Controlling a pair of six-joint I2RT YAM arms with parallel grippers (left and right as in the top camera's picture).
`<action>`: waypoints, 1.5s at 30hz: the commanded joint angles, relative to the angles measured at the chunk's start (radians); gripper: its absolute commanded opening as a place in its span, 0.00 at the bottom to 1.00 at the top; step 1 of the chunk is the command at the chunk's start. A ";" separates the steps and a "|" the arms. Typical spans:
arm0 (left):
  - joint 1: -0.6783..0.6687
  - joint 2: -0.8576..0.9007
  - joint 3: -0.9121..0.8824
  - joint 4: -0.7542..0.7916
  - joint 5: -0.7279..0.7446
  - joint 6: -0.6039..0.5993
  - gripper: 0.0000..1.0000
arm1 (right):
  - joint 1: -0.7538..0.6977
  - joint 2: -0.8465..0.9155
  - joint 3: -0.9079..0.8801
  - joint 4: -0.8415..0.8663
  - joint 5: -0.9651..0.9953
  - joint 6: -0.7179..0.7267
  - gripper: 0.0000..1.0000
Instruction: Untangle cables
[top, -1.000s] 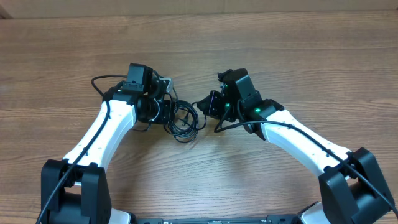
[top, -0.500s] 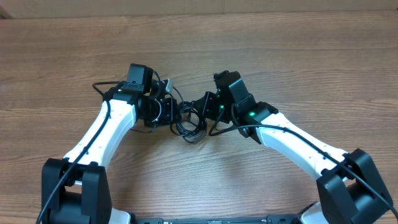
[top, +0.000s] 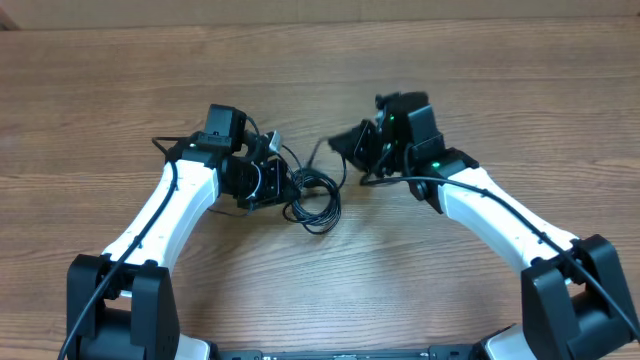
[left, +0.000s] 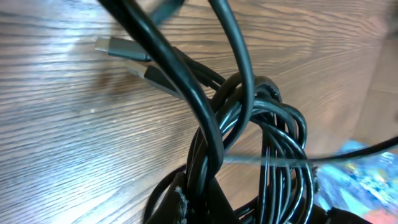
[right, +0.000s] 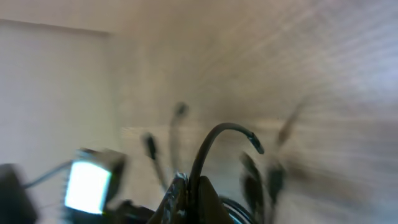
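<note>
A tangle of thin black cables (top: 315, 200) hangs above the wooden table between my arms. In the left wrist view the coiled bundle (left: 273, 149) fills the frame, with two silvery plug tips (left: 124, 53) hanging above the wood. My left gripper (top: 285, 180) is shut on the bundle's strands (left: 208, 186). My right gripper (top: 345, 143) is shut on a single black cable (right: 214, 140), held up and away from the tangle; the right wrist view is blurred by motion.
The thicker black wires run along both white arms (top: 160, 215). The table's far edge (top: 320, 22) meets a lighter surface at the back.
My right gripper has pulled up and to the right, away from the tangle, with a cable in it. The bundle has spread slightly rightward. My left arm has hardly moved.
</note>
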 joint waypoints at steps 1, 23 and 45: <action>0.003 0.006 0.020 0.026 0.130 -0.013 0.04 | 0.054 0.003 0.008 -0.062 0.103 0.003 0.04; 0.004 0.006 0.020 0.024 0.060 -0.064 0.04 | 0.179 0.004 0.008 0.000 0.093 -0.203 0.11; 0.148 0.006 0.020 0.032 0.348 -0.204 0.04 | -0.054 -0.208 0.010 -0.289 0.035 -0.153 0.55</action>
